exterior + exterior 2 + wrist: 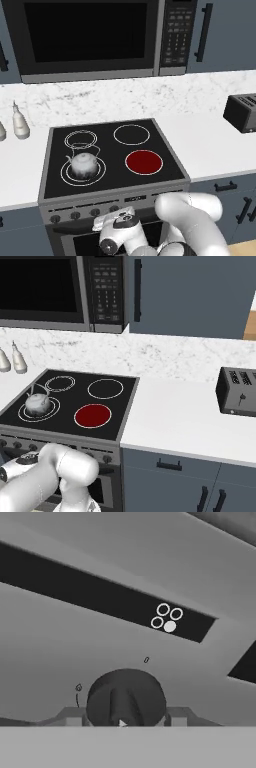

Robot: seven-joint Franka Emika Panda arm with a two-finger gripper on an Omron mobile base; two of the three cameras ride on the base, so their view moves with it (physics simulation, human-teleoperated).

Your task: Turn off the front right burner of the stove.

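Stove [50, 172] set in white marble counter [215, 145], microwave [85, 37] above. Front right burner [144, 162] glows solid red. Kettle [83, 164] on front left ring. Gripper [125, 722] straddles a dark knob [126, 697] on the front panel; contact unclear.

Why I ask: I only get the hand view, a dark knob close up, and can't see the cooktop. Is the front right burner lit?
Observer: Yes. The front right burner shows a solid red disc in both base views.
Operator: Is anything standing on the stove near it?
Observer: A kettle sits on the front left zone, apart from the red one; the two back zones of the stove are bare.
Operator: Where is the hand relative to the panel?
Observer: In the left base view the gripper is up against the knob row on the grey front panel, near its middle, below the cooktop edge.
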